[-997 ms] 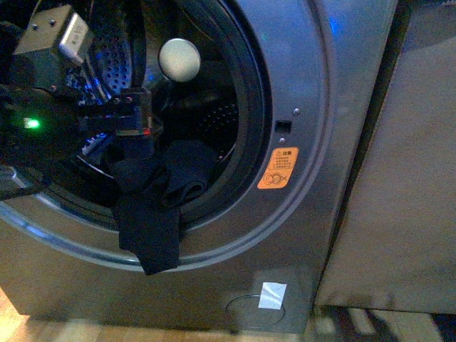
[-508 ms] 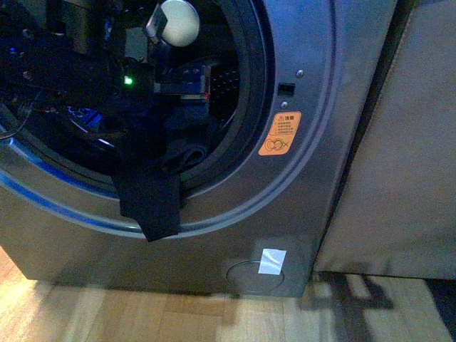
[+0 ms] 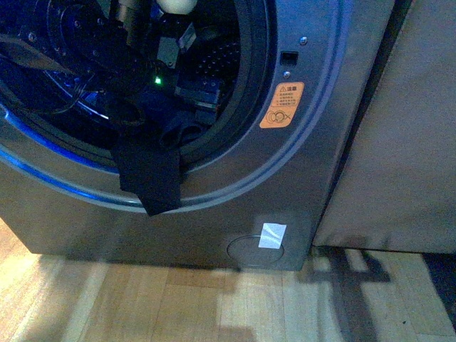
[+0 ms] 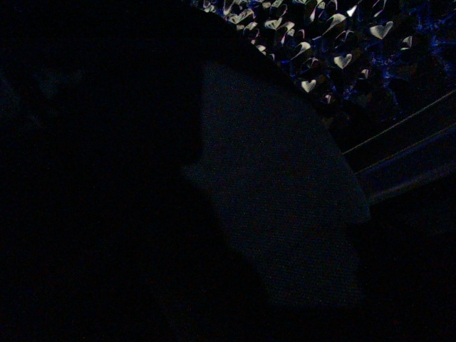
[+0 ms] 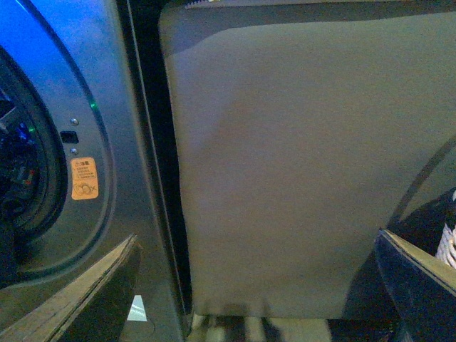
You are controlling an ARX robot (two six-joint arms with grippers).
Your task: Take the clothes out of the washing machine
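Nearest, the right hand (image 5: 256,246) hangs outside the machine with its two fingers spread wide and nothing between them, facing a plain beige panel (image 5: 299,157). Below lies the pale wooden plank floor (image 3: 178,306). Next comes the large grey metallic front-loading washing machine (image 3: 306,178), its orange sticker (image 3: 281,105) just right of the round black-rimmed porthole.

The limp, very dark navy fabric garment (image 3: 149,178) is draped over the porthole's lower rim. Its long flat strip end hangs outside across the grey front, and the bunched rest sits just inside the opening. Behind it the black left arm (image 3: 142,64) (a green light glows on it) reaches into the perforated steel drum (image 3: 221,57). The left hand is lost among dark cloth and shadow, so I cannot tell whether it is closed on the garment. The left wrist view is dark.

The step in hand looks like drawing the garment out. The grip belongs on the bunched part, since the thin strip would likely slip free. Lifting up and over the rim before pulling back should keep the cloth from dragging or snagging. The free right hand could catch the hanging strip so nothing drops to the floor.
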